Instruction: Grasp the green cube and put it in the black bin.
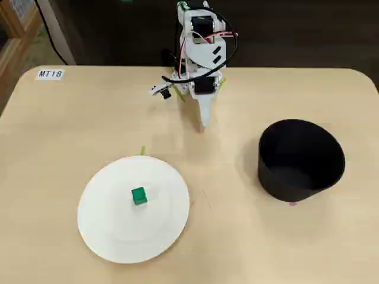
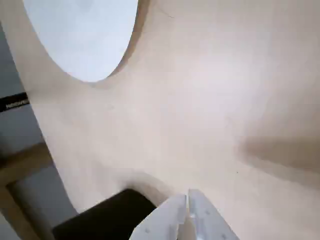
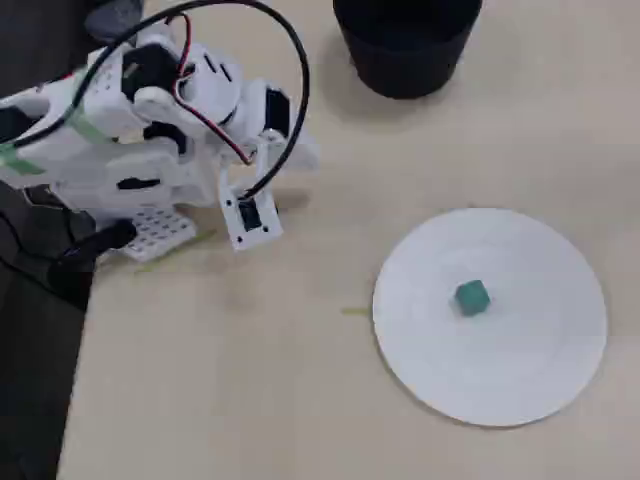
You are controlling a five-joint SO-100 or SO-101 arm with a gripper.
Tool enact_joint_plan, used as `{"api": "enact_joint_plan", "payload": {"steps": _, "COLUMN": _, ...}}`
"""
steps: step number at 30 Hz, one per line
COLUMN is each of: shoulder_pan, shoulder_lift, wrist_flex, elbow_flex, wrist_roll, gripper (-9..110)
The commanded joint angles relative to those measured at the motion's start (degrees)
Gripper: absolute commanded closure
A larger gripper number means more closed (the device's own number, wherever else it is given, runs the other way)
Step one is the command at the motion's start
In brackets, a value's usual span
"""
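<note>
From where I'm sitting, the green cube (image 1: pixel 138 196) is parked on the white plate (image 1: pixel 112 236), pretty much at the plate's middle, just a touch off centre. In a fixed view the same cube (image 3: pixel 472 297) looks a bit teal, but it's flat on the plate (image 3: pixel 520 380) with bare plate all round it. Nothing is touching it.

The black bin (image 1: pixel 301 160) stands upright on the bench (image 1: pixel 71 130), well apart from the plate, off to the plate's right in a fixed view. Its inside looks dark and I can't make out anything in it. In a fixed view only the lower part of the bin (image 3: pixel 405 45) shows, at the top edge.

The arm (image 1: pixel 200 53) is folded up at the far edge of the bench, behind the plate and well apart from it. The gripper (image 1: pixel 204 121) points down at bare bench, between plate and bin but nearer the arm's base. In the wrist view the gripper (image 2: pixel 187 200) has its jaws together, tips closed on nothing, with an edge of the plate (image 2: pixel 85 40) in the top-left corner.

There's a small white label (image 1: pixel 50 74) reading MT18 in the bench corner, far from the plate.
</note>
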Motion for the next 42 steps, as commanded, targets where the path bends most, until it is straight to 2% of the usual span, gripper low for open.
{"api": "enact_joint_plan", "payload": {"steps": 1, "shoulder_pan": 2.02, "shoulder_lift": 0.26, "wrist_flex": -1.14, "elbow_flex": -0.18, "wrist_roll": 2.46, "gripper": 102}}
{"api": "enact_joint_plan", "payload": {"steps": 19, "shoulder_pan": 0.62, "shoulder_lift": 0.26, "wrist_flex": -1.05, "elbow_flex": -0.97, "wrist_roll": 4.39, "gripper": 102}}
{"api": "enact_joint_plan", "payload": {"steps": 23, "shoulder_pan": -3.78, "shoulder_lift": -1.67, "wrist_flex": 1.23, "elbow_flex": -10.11, "wrist_roll": 8.53, "gripper": 102}}
{"api": "enact_joint_plan", "payload": {"steps": 26, "shoulder_pan": -5.19, "shoulder_lift": -12.39, "wrist_flex": 4.22, "elbow_flex": -23.38, "wrist_roll": 8.17, "gripper": 102}}
{"api": "enact_joint_plan", "payload": {"steps": 30, "shoulder_pan": -5.71, "shoulder_lift": -34.98, "wrist_flex": 15.21, "elbow_flex": -51.50, "wrist_roll": 1.85, "gripper": 102}}
{"api": "enact_joint_plan", "payload": {"steps": 33, "shoulder_pan": -0.70, "shoulder_lift": -46.14, "wrist_flex": 21.97, "elbow_flex": -67.68, "wrist_roll": -5.54, "gripper": 102}}
{"api": "enact_joint_plan", "payload": {"steps": 38, "shoulder_pan": 16.44, "shoulder_lift": -54.14, "wrist_flex": 21.53, "elbow_flex": -71.46, "wrist_roll": -20.39, "gripper": 102}}
{"api": "enact_joint_plan", "payload": {"steps": 42, "shoulder_pan": 18.72, "shoulder_lift": -64.78, "wrist_flex": 16.88, "elbow_flex": -71.46, "wrist_roll": -25.22, "gripper": 102}}
